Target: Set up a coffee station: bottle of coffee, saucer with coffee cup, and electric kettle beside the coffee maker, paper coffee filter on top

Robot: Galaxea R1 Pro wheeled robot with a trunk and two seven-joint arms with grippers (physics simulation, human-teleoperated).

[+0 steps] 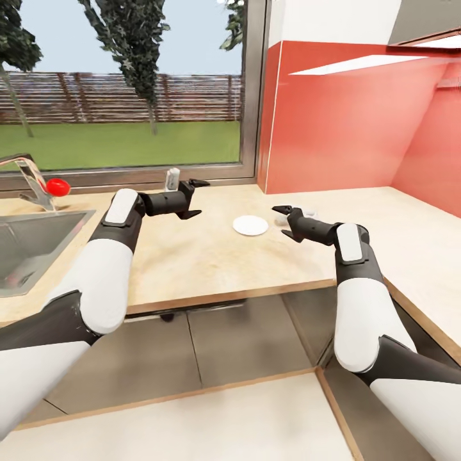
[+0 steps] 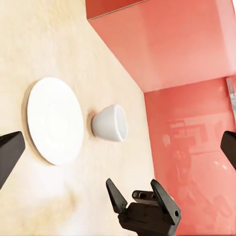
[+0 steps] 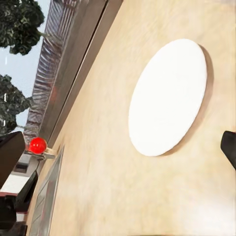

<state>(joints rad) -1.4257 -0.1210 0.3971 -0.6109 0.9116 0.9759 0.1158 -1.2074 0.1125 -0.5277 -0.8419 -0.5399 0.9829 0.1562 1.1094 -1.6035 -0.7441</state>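
A light wood-grain kitchen countertop (image 1: 211, 256) runs beneath a wide window (image 1: 121, 83), with a red wall panel (image 1: 346, 121) to one side and grey cabinet fronts (image 1: 211, 346) below.

Both arms reach out over the counter. The left gripper (image 1: 194, 200) hangs above the surface near the window ledge, its two black fingers spread apart with nothing between them. The right gripper (image 1: 287, 221) hangs lower, close to the counter, and its fingers are likewise spread and empty.

A small white saucer (image 1: 250, 225) lies flat on the counter between the two grippers, nearer the right one, just beside its fingertips but not touching them. In the right wrist view the saucer (image 3: 168, 97) sits ahead of the spread fingers with bare wood around it.

The white coffee cup (image 2: 110, 123) shows clearly in the left wrist view, standing upright on the counter just beside the saucer (image 2: 54, 120), its open mouth facing up. A narrow gap seems to separate the two, though the angle makes this hard to confirm. In the head view the cup is mostly hidden behind the right gripper.

Out past the left arm, a steel sink (image 1: 32, 250) is set into the counter, with a tap (image 1: 29, 176) and a small red ball (image 1: 57, 187) at its back edge.
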